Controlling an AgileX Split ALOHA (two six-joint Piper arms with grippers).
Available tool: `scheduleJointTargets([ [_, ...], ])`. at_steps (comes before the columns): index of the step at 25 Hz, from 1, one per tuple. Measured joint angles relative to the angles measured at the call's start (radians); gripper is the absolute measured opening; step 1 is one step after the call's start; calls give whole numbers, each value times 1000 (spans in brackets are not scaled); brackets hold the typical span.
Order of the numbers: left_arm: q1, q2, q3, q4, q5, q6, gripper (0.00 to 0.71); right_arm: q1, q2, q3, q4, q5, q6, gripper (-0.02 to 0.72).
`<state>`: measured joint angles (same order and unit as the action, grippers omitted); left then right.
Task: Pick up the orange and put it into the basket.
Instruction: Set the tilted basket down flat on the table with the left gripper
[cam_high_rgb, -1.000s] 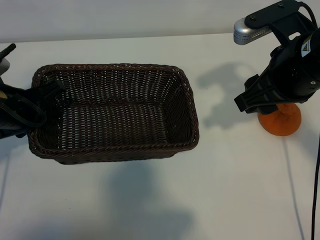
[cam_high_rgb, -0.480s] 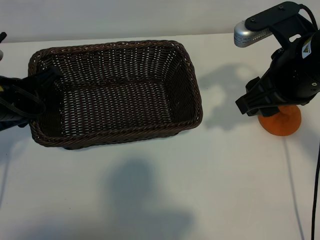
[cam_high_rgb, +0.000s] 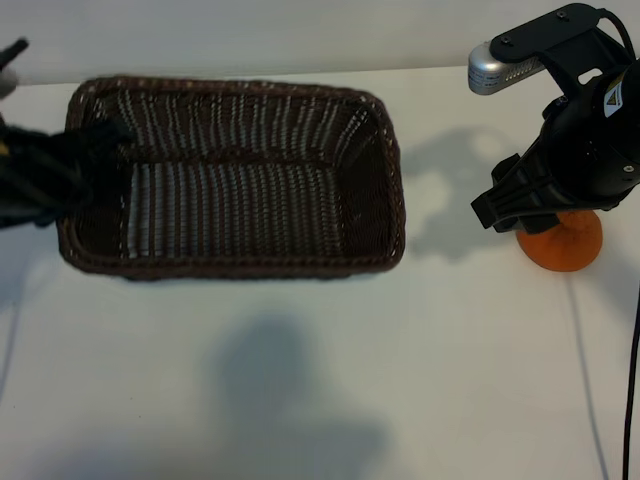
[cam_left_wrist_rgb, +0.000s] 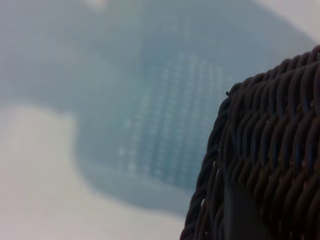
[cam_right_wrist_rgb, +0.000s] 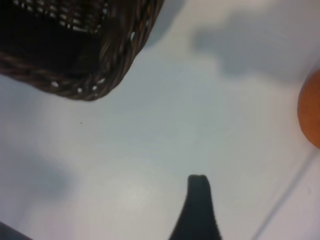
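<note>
The basket (cam_high_rgb: 230, 266), dark brown wicker, hangs tilted above the table at the left, with its shadow spread on the white surface below. My left gripper (cam_high_rgb: 103, 137) is shut on the basket's left rim. In the left wrist view the weave (cam_left_wrist_rgb: 272, 150) fills one side, with a dark finger (cam_left_wrist_rgb: 240, 212) against it. The orange (cam_high_rgb: 563, 243) rests on the table at the right, partly hidden under my right arm. My right gripper (cam_high_rgb: 497, 207) hovers just left of the orange, open and empty. The right wrist view shows one finger (cam_right_wrist_rgb: 198, 202), the orange's edge (cam_right_wrist_rgb: 311, 112) and a basket corner (cam_right_wrist_rgb: 80, 82).
The white table (cam_high_rgb: 450, 380) stretches bare in front and between the basket and the orange. A thin shadow runs along the table's right side. A silver camera housing (cam_high_rgb: 495, 68) sticks out from the right arm.
The basket has moved toward the back and tipped, carried by my left gripper. The right arm and the orange have stayed put.
</note>
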<state>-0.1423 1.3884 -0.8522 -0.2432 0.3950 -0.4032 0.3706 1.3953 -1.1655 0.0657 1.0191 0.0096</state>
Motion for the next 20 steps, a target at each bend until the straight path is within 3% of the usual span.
scheduleJointTargets([
  [10,0,179,-202,-297,152,387,328,0,0,0,0,13,0,558],
  [20,0,289,-207,-374,71,415,328,0,0,0,0,18,0,558],
])
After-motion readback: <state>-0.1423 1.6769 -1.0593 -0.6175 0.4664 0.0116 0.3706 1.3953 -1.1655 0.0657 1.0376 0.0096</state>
